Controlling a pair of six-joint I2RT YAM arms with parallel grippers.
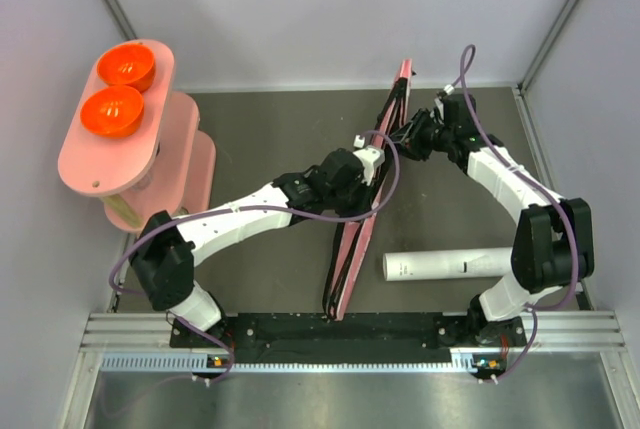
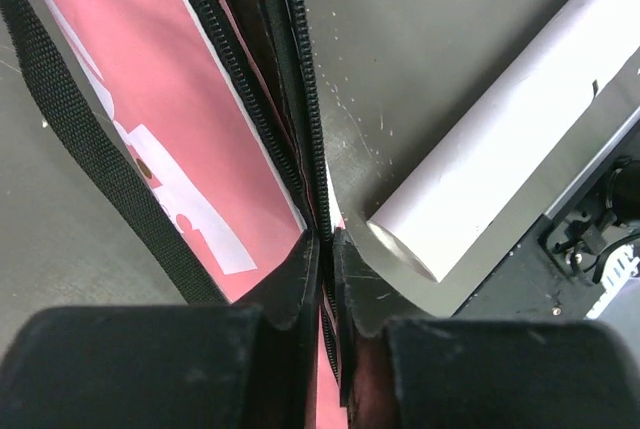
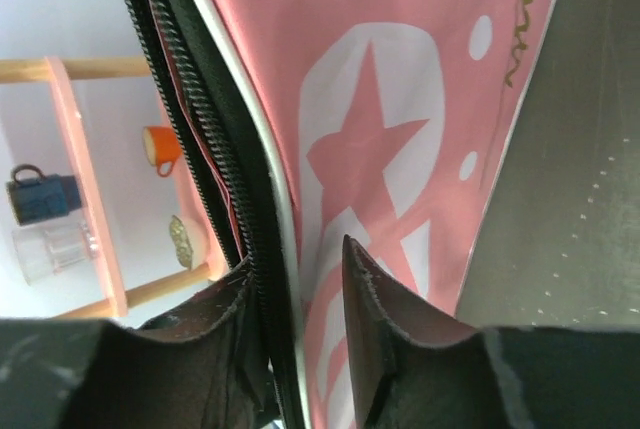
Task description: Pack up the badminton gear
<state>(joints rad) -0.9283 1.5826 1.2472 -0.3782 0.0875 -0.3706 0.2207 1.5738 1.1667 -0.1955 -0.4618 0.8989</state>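
**Two pincers meet on the upended racket bag**

The pink bag [image 1: 350, 249] stands on its long edge in the middle of the dark bench [image 1: 260, 139]. It runs slantwise from between the arms' bases toward the back wall.

The left pincer [image 1: 375, 161] reaches in from the left at about the bag's midpoint. Its wrist view shows both fingers pinched tight on the upper rim, right where the black zip [image 2: 295, 69] runs, with only the bag's edge between the pads.

The right pincer [image 1: 412, 134] sits a little farther along the same rim, toward the far end. Its jaws stand slightly parted, astride the zipped edge and its white piping. One finger lies against the zip side and the other hangs over the printed pink face. Whether that second pad presses the fabric cannot be told.

A black strap [image 2: 70, 139] trails along the bench beside the bag's white-lettered side.

The white tube [image 1: 450, 264] lies flat and crosswise on the bench to the right of the bag's near end. One end is just beside the bag and the other is close to the right arm's base.

At the bench's left edge a pink stand [image 1: 90, 164] carries two orange bowls [image 1: 112, 109] on its top tier, well apart from the bag.
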